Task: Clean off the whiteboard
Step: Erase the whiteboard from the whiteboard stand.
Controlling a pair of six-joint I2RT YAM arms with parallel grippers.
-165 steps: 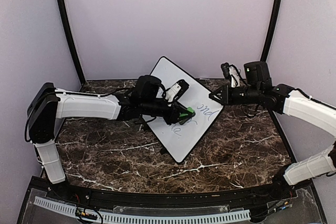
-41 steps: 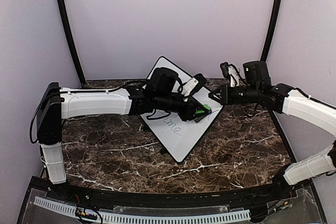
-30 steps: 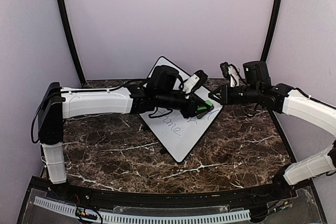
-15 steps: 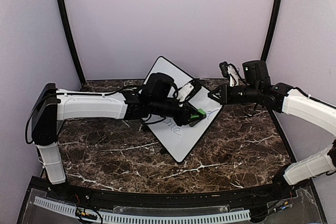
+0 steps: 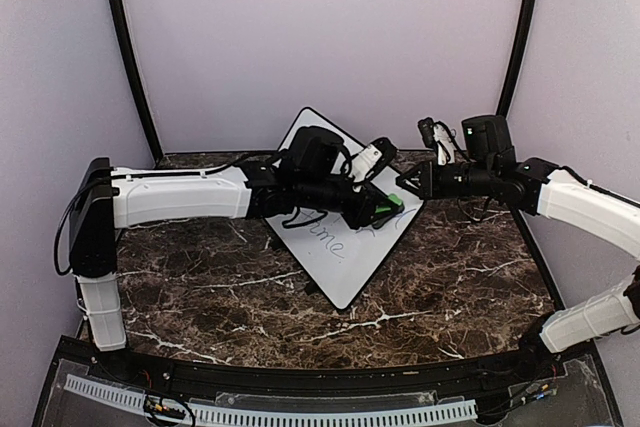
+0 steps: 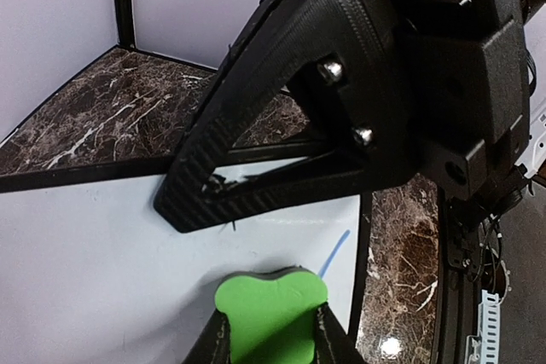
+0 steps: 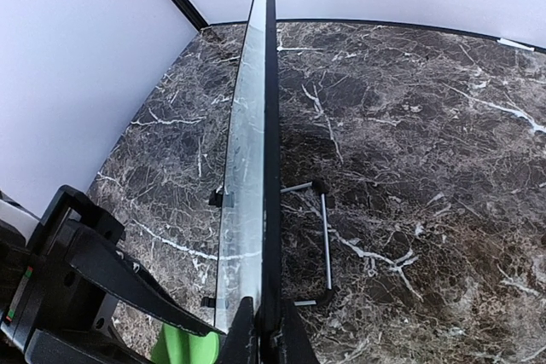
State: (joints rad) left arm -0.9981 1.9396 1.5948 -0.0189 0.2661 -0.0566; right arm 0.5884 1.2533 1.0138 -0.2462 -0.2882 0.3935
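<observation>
The whiteboard point(image 5: 345, 267) stands tilted on the marble table, with dark handwriting point(image 5: 326, 237) near its middle. My left gripper point(image 5: 385, 209) is shut on a green eraser point(image 5: 392, 205), which presses on the board close to its right corner. In the left wrist view the eraser point(image 6: 269, 309) sits between my fingers on the white surface point(image 6: 102, 253), beside a short blue stroke point(image 6: 334, 251). My right gripper point(image 5: 408, 187) is shut on the board's right corner. Its wrist view shows the board edge-on point(image 7: 247, 151), pinched between the jaws point(image 7: 264, 321).
A wire stand point(image 7: 325, 236) props the board from behind on the dark marble table point(image 5: 200, 287). Lilac walls close in the back and sides, with black posts point(image 5: 125, 47) at the corners. A cable rail point(image 5: 270, 412) runs along the near edge.
My left gripper slid the eraser down-left across the board, then back up toward the right corner. The right gripper and the board stayed put.
</observation>
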